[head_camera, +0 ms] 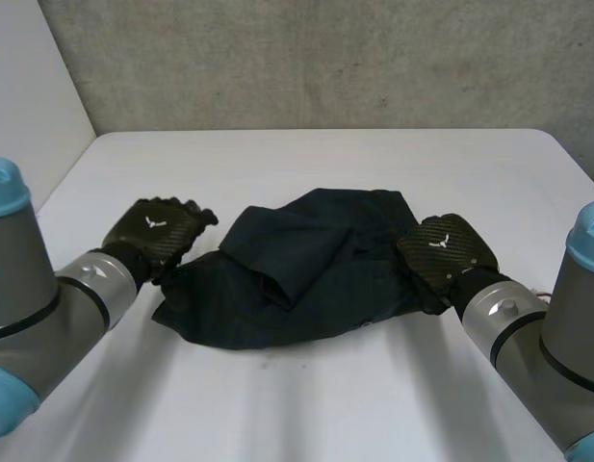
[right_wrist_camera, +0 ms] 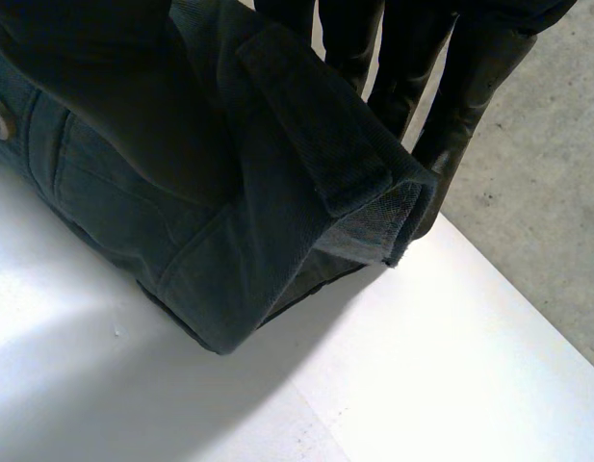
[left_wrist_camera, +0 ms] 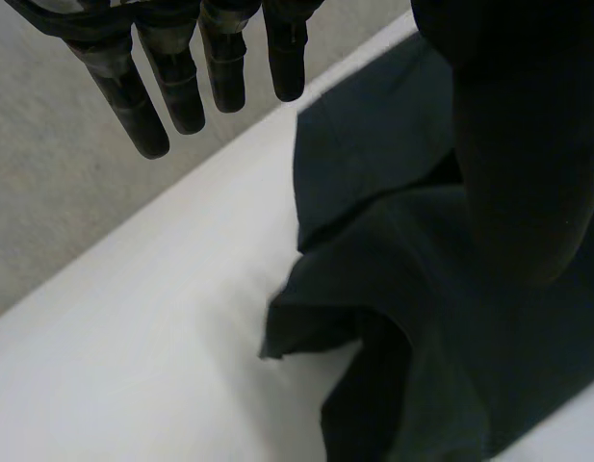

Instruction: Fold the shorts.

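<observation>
Right wrist view: thumb lost against dark, rumpled shorts (right_wrist_camera: 248,192), whose edge the right hand (right_wrist_camera: 475,72) pinches; left hand (left_wrist_camera: 176,87) hangs open alongside.

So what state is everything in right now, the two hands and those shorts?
shorts: crumpled in a loose heap on the table, not neatly folded, one thick edge lifted on the right hand's side.
left hand: open, fingers straight, at the shorts' left edge, holding nothing.
right hand: shut on the shorts, pinching that thick edge between fingers and thumb.
</observation>
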